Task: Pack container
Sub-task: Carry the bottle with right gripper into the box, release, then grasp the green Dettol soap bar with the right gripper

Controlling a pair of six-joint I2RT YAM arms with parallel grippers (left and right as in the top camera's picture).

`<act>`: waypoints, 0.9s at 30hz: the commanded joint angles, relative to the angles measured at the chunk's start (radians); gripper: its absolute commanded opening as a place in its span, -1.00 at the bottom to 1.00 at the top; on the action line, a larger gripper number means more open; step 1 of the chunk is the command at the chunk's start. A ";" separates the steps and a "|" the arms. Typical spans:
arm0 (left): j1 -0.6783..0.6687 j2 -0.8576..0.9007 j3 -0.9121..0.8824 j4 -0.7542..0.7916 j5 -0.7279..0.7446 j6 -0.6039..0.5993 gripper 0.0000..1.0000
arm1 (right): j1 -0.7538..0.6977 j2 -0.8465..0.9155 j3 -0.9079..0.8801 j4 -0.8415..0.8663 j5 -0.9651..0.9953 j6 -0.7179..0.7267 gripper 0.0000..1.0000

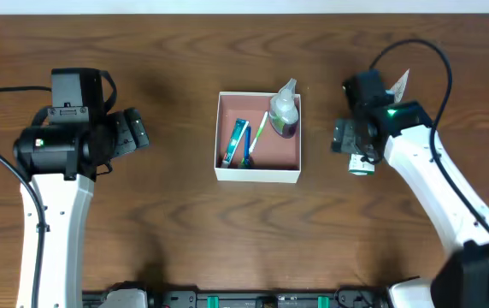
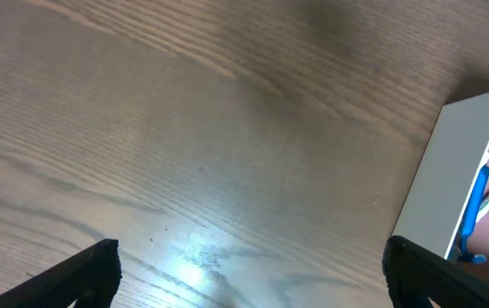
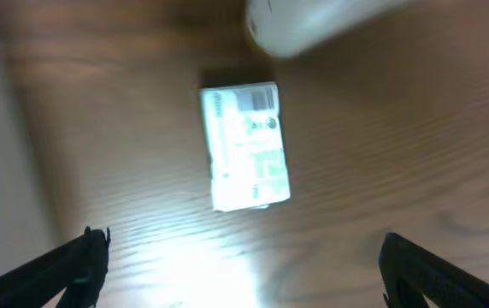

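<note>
Container (image 1: 258, 175) holds bottle (image 1: 285, 115), tube (image 1: 238, 142), perhaps toothbrush (image 1: 260, 133); left claw (image 2: 249, 258), right claw (image 3: 243, 250) spread empty.

White arm links (image 1: 52, 214), black joints (image 1: 56, 150), black cables (image 1: 5, 89); green LED (image 1: 391, 112) on right wrist.

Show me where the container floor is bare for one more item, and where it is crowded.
Free: the near right corner of the container, bordered by the toothbrush, the bottle and the right wall. A smaller patch lies in the far left corner, beyond the toothpaste tube. Crowded: the near left and far right.
</note>
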 commanded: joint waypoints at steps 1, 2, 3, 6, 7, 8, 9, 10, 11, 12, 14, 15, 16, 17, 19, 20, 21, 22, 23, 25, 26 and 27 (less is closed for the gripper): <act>0.005 0.001 0.007 -0.003 -0.008 -0.002 0.96 | -0.081 0.038 -0.074 0.060 -0.119 -0.086 0.99; 0.005 0.001 0.007 -0.003 -0.008 -0.002 0.96 | -0.102 0.052 -0.091 0.080 -0.133 -0.090 0.99; 0.005 0.001 0.007 -0.003 -0.008 -0.002 0.96 | -0.117 0.065 -0.104 0.098 -0.145 -0.098 0.98; 0.005 0.001 0.007 -0.003 -0.008 -0.002 0.96 | -0.158 0.111 -0.123 0.155 -0.160 -0.158 0.99; 0.005 0.001 0.007 -0.003 -0.008 -0.002 0.96 | -0.166 0.124 -0.123 0.169 -0.162 -0.171 0.99; 0.005 0.001 0.007 -0.003 -0.008 -0.002 0.96 | -0.172 0.138 -0.123 0.185 -0.171 -0.185 0.98; 0.005 0.001 0.007 -0.003 -0.008 -0.002 0.96 | -0.176 0.154 -0.123 0.203 -0.182 -0.193 0.99; 0.005 0.001 0.007 -0.003 -0.008 -0.002 0.96 | -0.178 0.169 -0.123 0.220 -0.199 -0.206 0.98; 0.005 0.001 0.007 -0.003 -0.008 -0.002 0.96 | -0.178 0.186 -0.123 0.237 -0.214 -0.210 0.98; 0.005 0.001 0.007 -0.003 -0.008 -0.002 0.96 | -0.178 0.199 -0.123 0.251 -0.227 -0.210 0.98; 0.005 0.001 0.007 -0.003 -0.008 -0.002 0.96 | -0.177 0.228 -0.123 0.280 -0.253 -0.209 0.99; 0.005 0.001 0.007 -0.003 -0.008 -0.002 0.96 | -0.175 0.244 -0.123 0.291 -0.260 -0.209 0.96; 0.005 0.001 0.007 -0.003 -0.008 -0.002 0.96 | -0.175 0.254 -0.123 0.298 -0.260 -0.207 0.93; 0.005 0.001 0.007 -0.003 -0.008 -0.002 0.96 | -0.174 0.264 -0.123 0.300 -0.256 -0.198 0.92; 0.005 0.001 0.007 -0.003 -0.008 -0.002 0.96 | -0.174 0.275 -0.123 0.299 -0.240 -0.179 0.76; 0.005 0.001 0.007 -0.003 -0.008 -0.002 0.96 | -0.174 0.275 -0.123 0.296 -0.230 -0.169 0.68; 0.005 0.001 0.007 -0.003 -0.008 -0.002 0.96 | -0.174 0.275 -0.123 0.296 -0.217 -0.158 0.60; 0.005 0.001 0.007 -0.003 -0.008 -0.002 0.96 | -0.174 0.275 -0.123 0.296 -0.210 -0.148 0.55; 0.005 0.001 0.007 -0.003 -0.008 -0.002 0.96 | -0.174 0.275 -0.123 0.297 -0.209 -0.148 0.53; 0.005 0.001 0.007 -0.003 -0.008 -0.002 0.96 | -0.174 0.275 -0.122 0.297 -0.210 -0.148 0.38; 0.005 0.001 0.007 -0.003 -0.008 -0.002 0.96 | -0.174 0.274 -0.122 0.296 -0.211 -0.148 0.29; 0.005 0.001 0.007 -0.003 -0.008 -0.002 0.96 | -0.174 0.273 -0.122 0.296 -0.211 -0.148 0.21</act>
